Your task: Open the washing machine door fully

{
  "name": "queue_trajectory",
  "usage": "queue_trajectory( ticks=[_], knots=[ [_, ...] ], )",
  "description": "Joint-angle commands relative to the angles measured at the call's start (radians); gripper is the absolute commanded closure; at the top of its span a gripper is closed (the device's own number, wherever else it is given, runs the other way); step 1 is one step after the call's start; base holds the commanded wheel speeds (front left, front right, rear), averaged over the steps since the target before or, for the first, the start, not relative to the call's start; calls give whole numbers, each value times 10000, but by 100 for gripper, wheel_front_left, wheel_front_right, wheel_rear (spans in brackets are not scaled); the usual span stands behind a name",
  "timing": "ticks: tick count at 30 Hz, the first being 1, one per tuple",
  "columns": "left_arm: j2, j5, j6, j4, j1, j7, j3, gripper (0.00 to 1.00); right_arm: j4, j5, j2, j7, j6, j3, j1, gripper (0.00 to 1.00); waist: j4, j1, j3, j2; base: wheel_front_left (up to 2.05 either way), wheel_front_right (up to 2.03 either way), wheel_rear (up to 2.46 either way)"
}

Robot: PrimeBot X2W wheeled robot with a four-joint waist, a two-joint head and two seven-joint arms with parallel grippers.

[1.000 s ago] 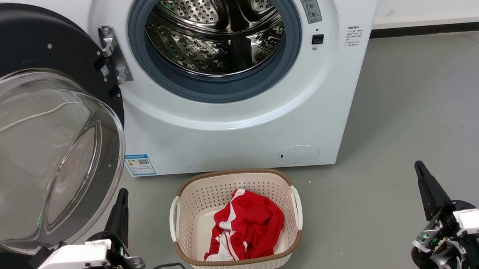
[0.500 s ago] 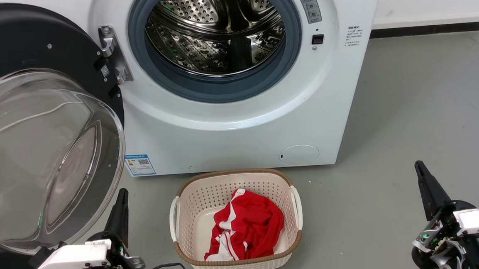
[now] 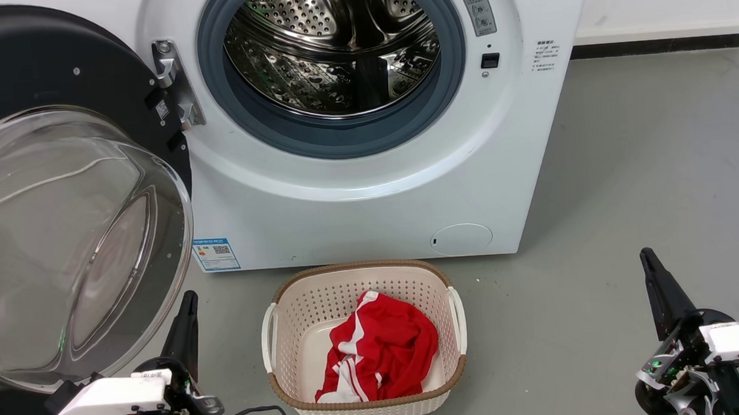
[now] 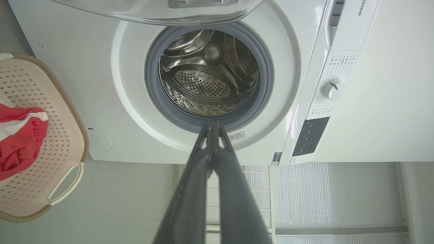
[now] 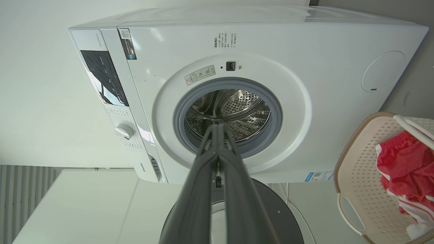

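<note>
1. Head view: the washing machine [image 3: 357, 214] fills the upper centre, and you look straight into its steel drum [image 3: 334, 49]. The washing machine door [image 3: 68, 206] stands swung out at the left of the frame, hinged at the left side of the opening, its glass bowl bulging toward you. A cream basket [image 3: 275, 341] sits at lower centre, just in front of the machine, holding a red and white cloth [image 3: 385, 354]. Your left gripper [image 3: 188, 302] is at lower left, just beside the door's lower rim, fingers pressed together. Your right gripper [image 3: 648, 261] is at lower right, well apart from the machine, fingers also pressed together.
2. Left wrist view: your fingers meet tip to tip at the centre, in front of the drum opening. The door's glass rim crosses the top edge.
3. Right wrist view: your fingers meet at the centre, over the drum opening. The door's black disc sits at bottom centre.
</note>
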State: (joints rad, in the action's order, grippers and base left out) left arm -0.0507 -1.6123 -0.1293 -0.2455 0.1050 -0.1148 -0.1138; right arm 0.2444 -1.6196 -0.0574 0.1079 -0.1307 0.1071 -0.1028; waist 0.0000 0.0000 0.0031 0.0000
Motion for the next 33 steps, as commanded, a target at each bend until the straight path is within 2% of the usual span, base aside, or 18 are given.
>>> queue_trajectory(
  ticks=[1,33],
  knots=[
    [11,-11,-43,-6,73,-26,-30,100,13,29,36,45,0,16,-105,100,0,0,0,0,0,0,0],
    [11,-13,-43,-4,72,-25,-28,100,14,62,54,61,0,43,-110,100,0,0,0,0,0,0,0]
  ],
)
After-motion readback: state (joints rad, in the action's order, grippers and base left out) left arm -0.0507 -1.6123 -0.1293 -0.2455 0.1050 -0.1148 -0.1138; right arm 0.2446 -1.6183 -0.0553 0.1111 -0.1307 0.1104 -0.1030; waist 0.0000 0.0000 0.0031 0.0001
